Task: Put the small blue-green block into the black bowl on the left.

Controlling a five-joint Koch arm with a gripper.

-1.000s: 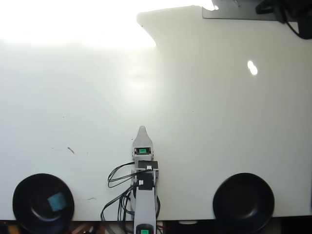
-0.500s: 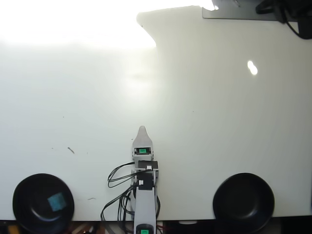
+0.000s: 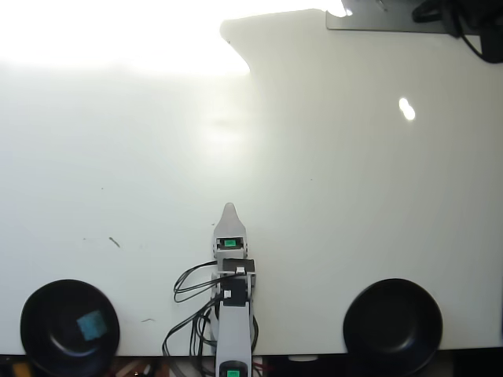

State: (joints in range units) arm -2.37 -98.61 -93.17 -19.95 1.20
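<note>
- Nothing is shifting since the earlier frames: arm, block and both bowls are sitting where they were.
- Small blue-green block is lying flat inside the black bowl at lower left of the overhead view.
- Gripper is pointing up the white table, mid-frame, well apart from both bowls; only one pointed tip is showing, so open or closed cannot be told.
- Twin black bowl is sitting at lower right.
- Black cables are looping left of the arm.
</note>
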